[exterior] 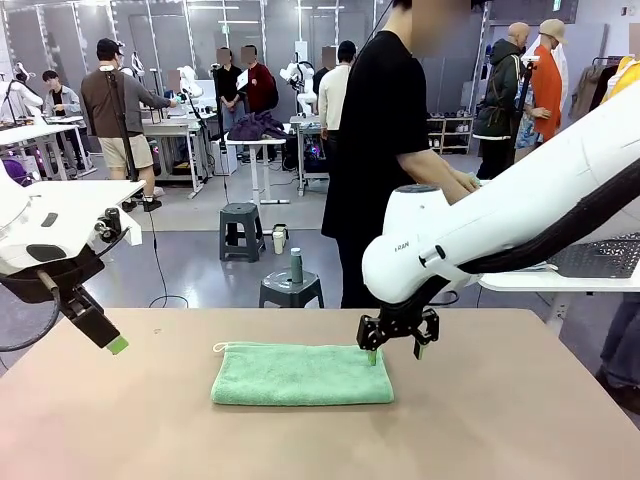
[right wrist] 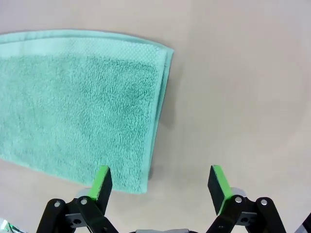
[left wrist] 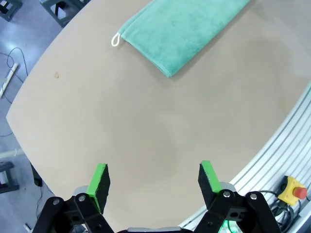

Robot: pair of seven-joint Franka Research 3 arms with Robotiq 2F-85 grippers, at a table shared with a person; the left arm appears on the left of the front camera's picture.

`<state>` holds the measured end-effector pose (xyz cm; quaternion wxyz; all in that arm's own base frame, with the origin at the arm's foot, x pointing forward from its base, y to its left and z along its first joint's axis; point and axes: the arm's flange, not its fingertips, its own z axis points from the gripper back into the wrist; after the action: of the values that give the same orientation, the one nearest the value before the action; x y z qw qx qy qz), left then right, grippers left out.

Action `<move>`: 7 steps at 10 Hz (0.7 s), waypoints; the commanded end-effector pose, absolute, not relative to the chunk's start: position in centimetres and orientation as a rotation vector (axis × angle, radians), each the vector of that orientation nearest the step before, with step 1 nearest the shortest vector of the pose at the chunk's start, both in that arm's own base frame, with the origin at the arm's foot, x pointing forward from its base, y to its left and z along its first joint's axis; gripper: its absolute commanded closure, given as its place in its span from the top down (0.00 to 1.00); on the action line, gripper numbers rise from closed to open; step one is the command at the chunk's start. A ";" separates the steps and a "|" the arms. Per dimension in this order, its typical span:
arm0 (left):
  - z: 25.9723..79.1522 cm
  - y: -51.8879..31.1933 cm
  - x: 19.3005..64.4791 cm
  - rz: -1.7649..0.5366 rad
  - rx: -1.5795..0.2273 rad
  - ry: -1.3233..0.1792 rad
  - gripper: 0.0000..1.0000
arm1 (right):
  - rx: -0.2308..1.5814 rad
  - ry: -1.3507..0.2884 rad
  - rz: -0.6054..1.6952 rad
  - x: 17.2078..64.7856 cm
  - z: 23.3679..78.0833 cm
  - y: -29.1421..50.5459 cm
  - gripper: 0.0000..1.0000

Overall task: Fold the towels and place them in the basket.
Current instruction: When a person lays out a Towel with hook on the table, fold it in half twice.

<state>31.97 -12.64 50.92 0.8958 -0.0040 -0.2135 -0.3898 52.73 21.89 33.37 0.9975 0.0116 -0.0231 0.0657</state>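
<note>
Left claw open, empty, frame left, well off towel; right claw open, empty, over its right end. Long axis runs left-right.

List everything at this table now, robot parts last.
Mint green terry-cloth towel: one, folded, table centre, white loop at its far left corner.
Tan tabletop: one, under the towel.
Dark grey lattice-mesh basket: one, on white side table at right, partly hidden.
Dark grey plastic stools: two, floor beyond; nearer one carries a bottle.
Person in black shirt: one, far edge.
Left hand: black, green pads, open, above bare table.
Right hand: same colours, open, at towel's right end.
</note>
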 end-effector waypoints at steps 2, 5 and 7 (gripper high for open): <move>50.8 -12.7 32.2 -0.810 -0.012 -0.453 0.92 | 0.062 -0.084 0.015 53.3 31.8 22.6 1.00; 50.8 -12.7 32.2 -0.810 -0.012 -0.453 0.92 | 0.075 -0.081 -0.042 53.8 29.8 22.5 1.00; 50.8 -12.7 32.2 -0.810 -0.012 -0.453 0.92 | 0.083 -0.087 -0.074 54.2 29.2 22.5 1.00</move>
<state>31.97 -12.66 50.91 0.8957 -0.0042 -0.2134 -0.3900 53.96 21.80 29.62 0.9989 0.0365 -0.0288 -0.0058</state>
